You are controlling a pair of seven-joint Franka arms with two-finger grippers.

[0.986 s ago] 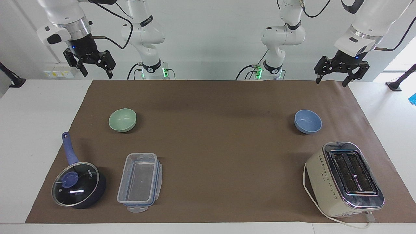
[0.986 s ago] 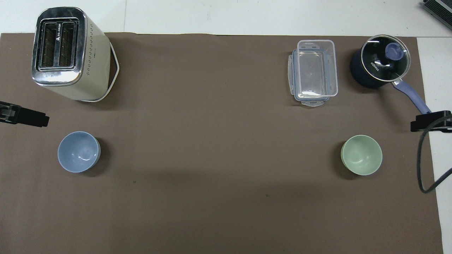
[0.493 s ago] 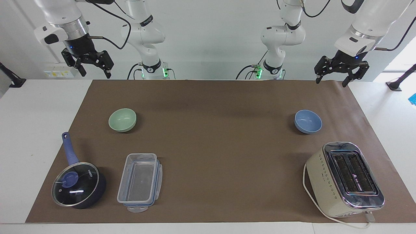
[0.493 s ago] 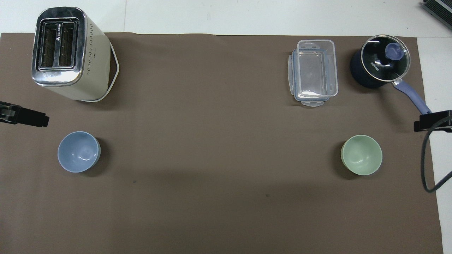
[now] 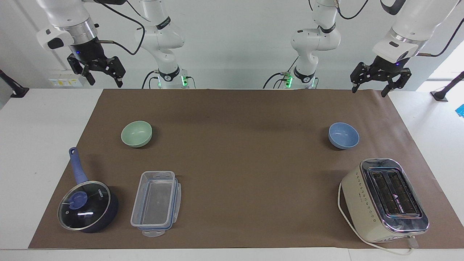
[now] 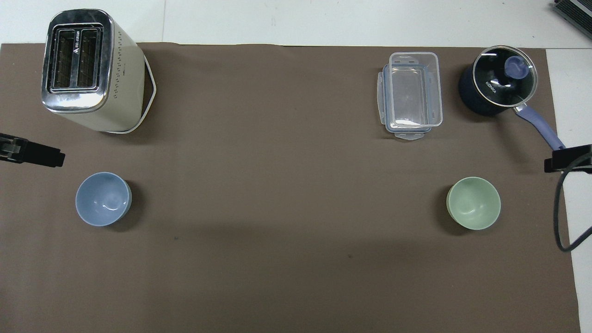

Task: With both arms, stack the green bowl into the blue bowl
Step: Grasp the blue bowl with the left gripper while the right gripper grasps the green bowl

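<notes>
The pale green bowl [image 5: 136, 133] [image 6: 473, 203] stands upright on the brown mat toward the right arm's end of the table. Upright at the left arm's end is the light blue bowl [image 5: 343, 135] [image 6: 102, 199], at about the same distance from the robots. My right gripper [image 5: 105, 81] hangs high in the air at its own end, open and holding nothing, well clear of the green bowl. My left gripper [image 5: 369, 91] hangs high at the other end, also open with nothing in it, clear of the blue bowl. The overhead view catches only one fingertip [image 6: 34, 156] of the left gripper and one fingertip [image 6: 566, 158] of the right.
A cream toaster [image 5: 386, 199] with a white cord stands farther from the robots than the blue bowl. A clear plastic container [image 5: 156, 203] and a dark blue saucepan [image 5: 87, 206] with a glass lid lie farther out than the green bowl. A black cable [image 6: 562, 212] hangs from the right arm.
The right gripper has barely moved. The left gripper has barely moved. Both bowls stay in place.
</notes>
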